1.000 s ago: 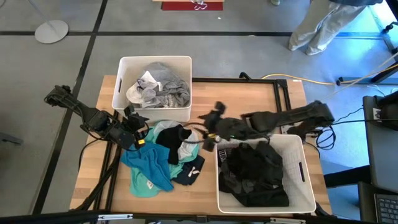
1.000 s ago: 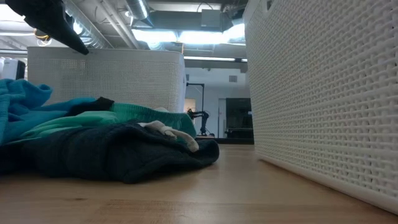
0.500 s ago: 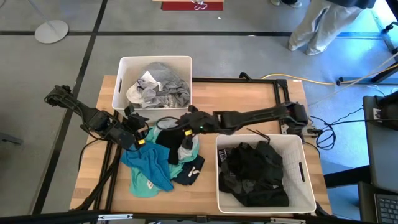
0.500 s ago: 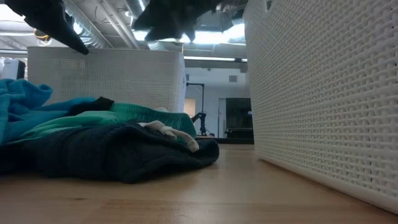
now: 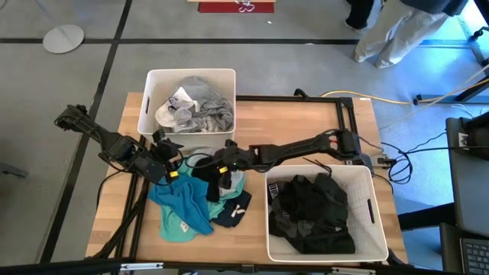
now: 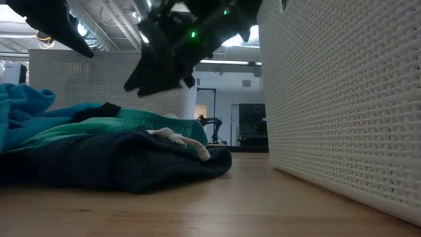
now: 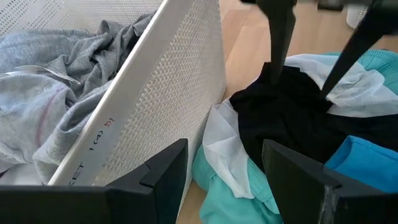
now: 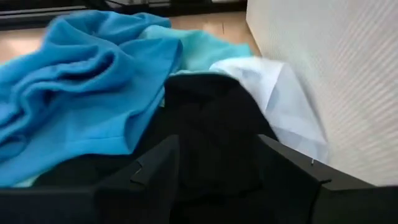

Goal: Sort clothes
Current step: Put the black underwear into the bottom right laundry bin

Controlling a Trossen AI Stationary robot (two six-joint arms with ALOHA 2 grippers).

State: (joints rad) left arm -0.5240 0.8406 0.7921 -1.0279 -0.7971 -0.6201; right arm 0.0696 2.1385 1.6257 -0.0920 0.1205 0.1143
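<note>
Far left, my left gripper (image 5: 170, 164) hangs at the pile's edge beside the near wall of the back bin (image 5: 150, 92), fingers (image 7: 165, 177) partly open with nothing between them. That bin, as I see it from above, holds the light stuff: grey and white garments (image 5: 195, 107) heaped inside.

Moving in, the unsorted clothes (image 5: 195, 202) lie on the wooden table (image 5: 298, 122) in front of that bin: a blue-teal piece (image 5: 179, 202) lowest left, mint green under it, a white piece (image 7: 217, 140) against the bin wall, and a black garment (image 5: 208, 172) on top in the middle.

Now my right gripper (image 5: 223, 164) is reached across from the right, poised directly over that black garment. Its fingers (image 7: 280, 37) stand apart, above the black cloth, tips still clear of the fabric, and nothing is grasped.

Right side, the front bin (image 5: 378, 202) sits just beside the pile, filled with dark clothes (image 5: 309, 214).
</note>
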